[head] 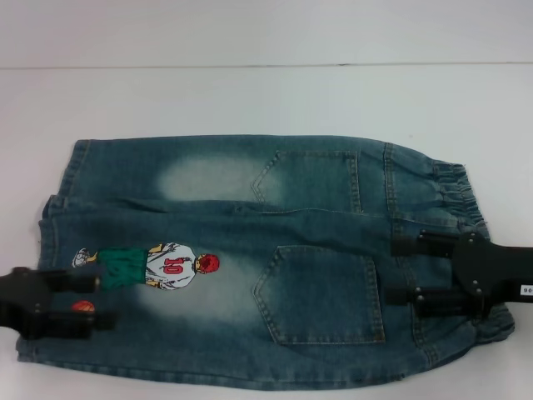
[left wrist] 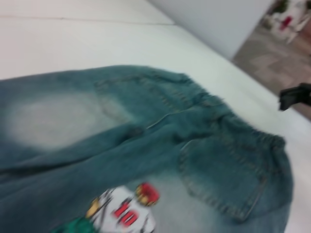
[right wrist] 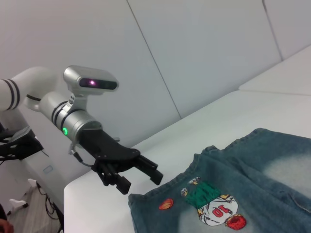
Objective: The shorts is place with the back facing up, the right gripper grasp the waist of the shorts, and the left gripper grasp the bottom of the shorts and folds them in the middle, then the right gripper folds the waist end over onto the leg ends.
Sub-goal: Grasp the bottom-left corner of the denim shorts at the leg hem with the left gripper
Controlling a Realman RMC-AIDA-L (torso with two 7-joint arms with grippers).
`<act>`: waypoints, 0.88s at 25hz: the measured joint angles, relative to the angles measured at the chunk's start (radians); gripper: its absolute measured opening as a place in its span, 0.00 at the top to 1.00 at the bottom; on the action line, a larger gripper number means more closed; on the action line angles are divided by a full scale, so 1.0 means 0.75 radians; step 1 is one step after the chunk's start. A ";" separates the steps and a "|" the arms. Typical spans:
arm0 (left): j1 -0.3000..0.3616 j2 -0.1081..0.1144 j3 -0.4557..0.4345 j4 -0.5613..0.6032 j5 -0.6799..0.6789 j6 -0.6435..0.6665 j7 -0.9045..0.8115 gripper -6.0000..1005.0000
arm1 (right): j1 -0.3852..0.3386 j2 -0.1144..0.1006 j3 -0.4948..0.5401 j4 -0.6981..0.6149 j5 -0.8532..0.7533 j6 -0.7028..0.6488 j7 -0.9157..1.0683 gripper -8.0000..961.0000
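White surface [head: 250, 92] carries the denim shorts [head: 250, 267], laid flat, back pockets up. Left end effector [head: 79, 302] is spread wide at the leg hem; right end effector [head: 425, 271] is spread wide over the elastic waist, apparently positioned for the lengthwise fold. Faded patches and a basketball-player print are noted.

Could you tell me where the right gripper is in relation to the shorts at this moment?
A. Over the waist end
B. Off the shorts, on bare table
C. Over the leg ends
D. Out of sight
A: in the head view the right gripper sits with fingers spread over the elastic waist end of the shorts.
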 joint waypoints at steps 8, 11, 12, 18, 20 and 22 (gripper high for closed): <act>0.008 0.016 -0.030 0.106 0.142 0.017 -0.086 0.09 | -0.002 0.000 0.004 0.003 0.014 0.003 -0.005 0.03; 0.008 0.023 -0.059 0.144 0.196 0.039 -0.104 0.09 | -0.002 0.000 0.006 0.003 0.015 0.004 -0.007 0.03; 0.008 0.025 -0.067 0.154 0.213 0.043 -0.110 0.09 | -0.002 0.000 0.006 0.003 0.015 0.004 -0.008 0.03; 0.009 0.031 -0.088 0.195 0.306 0.068 -0.135 0.09 | 0.000 0.000 0.012 0.003 0.017 0.005 -0.009 0.03; 0.009 0.031 -0.088 0.199 0.334 0.067 -0.144 0.09 | 0.000 0.000 0.018 0.003 0.018 0.005 -0.009 0.04; 0.009 0.031 -0.088 0.200 0.355 0.063 -0.148 0.09 | 0.000 0.000 0.020 0.003 0.018 0.005 -0.009 0.03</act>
